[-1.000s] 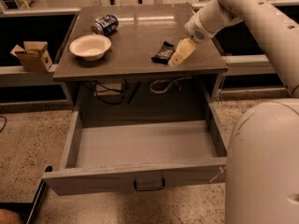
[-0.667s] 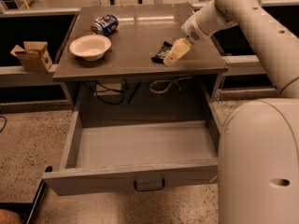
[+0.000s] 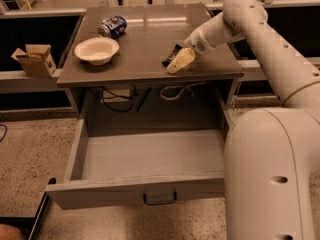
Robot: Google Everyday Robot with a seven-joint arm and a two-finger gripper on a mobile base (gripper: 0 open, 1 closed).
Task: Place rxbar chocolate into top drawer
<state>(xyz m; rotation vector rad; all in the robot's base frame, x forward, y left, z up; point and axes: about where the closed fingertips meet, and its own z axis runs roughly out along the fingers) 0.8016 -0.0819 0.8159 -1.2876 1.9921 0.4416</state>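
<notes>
The rxbar chocolate (image 3: 170, 56) is a small black bar lying on the grey tabletop (image 3: 145, 39), right of middle near the front edge. My gripper (image 3: 180, 61) is low over the bar's right end and covers part of it; it looks to be touching the bar. The arm reaches in from the upper right. The top drawer (image 3: 150, 155) is pulled wide open below the tabletop. Its flat grey bottom is bare, and its dark handle (image 3: 160, 199) shows on the front panel.
A white bowl (image 3: 96, 50) and a blue soda can (image 3: 112, 26) sit on the table's left part. A cardboard box (image 3: 35, 60) stands on a ledge at left. Cables (image 3: 120, 100) hang under the tabletop. My robot body (image 3: 270, 174) fills the lower right.
My gripper has moved left and slightly down, from beside the bar's right end to over it. The bar has stayed in about the same place.
</notes>
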